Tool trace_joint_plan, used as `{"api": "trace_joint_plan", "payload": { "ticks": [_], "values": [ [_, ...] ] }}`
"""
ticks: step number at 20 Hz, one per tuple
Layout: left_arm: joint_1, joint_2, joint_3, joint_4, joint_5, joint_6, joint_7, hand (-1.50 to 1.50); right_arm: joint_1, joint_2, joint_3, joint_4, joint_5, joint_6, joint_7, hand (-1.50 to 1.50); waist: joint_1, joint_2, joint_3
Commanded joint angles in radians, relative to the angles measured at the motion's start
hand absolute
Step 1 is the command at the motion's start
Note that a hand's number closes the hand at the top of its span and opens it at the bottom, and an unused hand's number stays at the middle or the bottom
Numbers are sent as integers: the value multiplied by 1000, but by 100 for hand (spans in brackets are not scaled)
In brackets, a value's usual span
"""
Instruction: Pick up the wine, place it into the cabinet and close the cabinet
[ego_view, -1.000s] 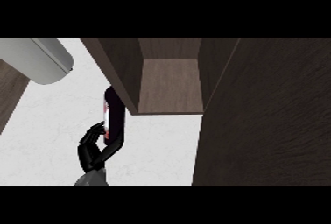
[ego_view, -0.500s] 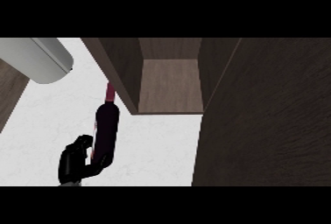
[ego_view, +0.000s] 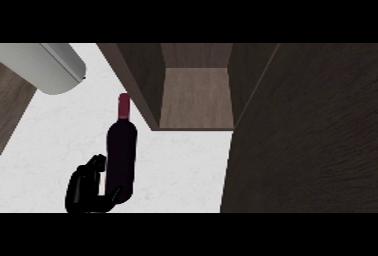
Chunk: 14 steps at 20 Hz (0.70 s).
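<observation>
Fingers of a black robot hand (ego_view: 87, 189) show at the lower edge of the head view, left of centre, curled round the base of a dark glass wine bottle with a red capsule (ego_view: 121, 155). From the picture alone it is hard to tell which arm this hand belongs to; it enters at the left part of the view. The thumb wraps the bottle's lower right side while the other fingers lie against its left side. The bottle stands up out of the hand, its body rising straight above the fingers and its red-topped neck pointing away toward the far side. Beneath it spreads the white marbled counter top (ego_view: 66, 135). The bottle's neck lies just beside the left wall of the dark brown wooden cabinet (ego_view: 193, 95), outside the open compartment. The cabinet's large dark wooden door (ego_view: 310, 140) stands open at the right. Farther off, top left, sits a pale grey rounded appliance (ego_view: 48, 65).
</observation>
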Motion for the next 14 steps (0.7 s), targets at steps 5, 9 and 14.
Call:
{"api": "trace_joint_plan", "payload": {
  "ticks": [5, 9, 14],
  "values": [
    [184, 8, -79, -448, -24, 108, 194, 150, -38, -18, -67, -49, -81, -14, 35, -150, 3, 1, 0],
    [244, 10, -99, -631, -47, 190, 277, 150, 13, -4, -25, -109, -47, -25, 58, -150, 1, 0, 0],
    [208, -32, -156, -733, -128, 298, 389, 150, -16, -4, -38, -102, -61, -34, 62, -150, -1, 1, 0]
  ]
}}
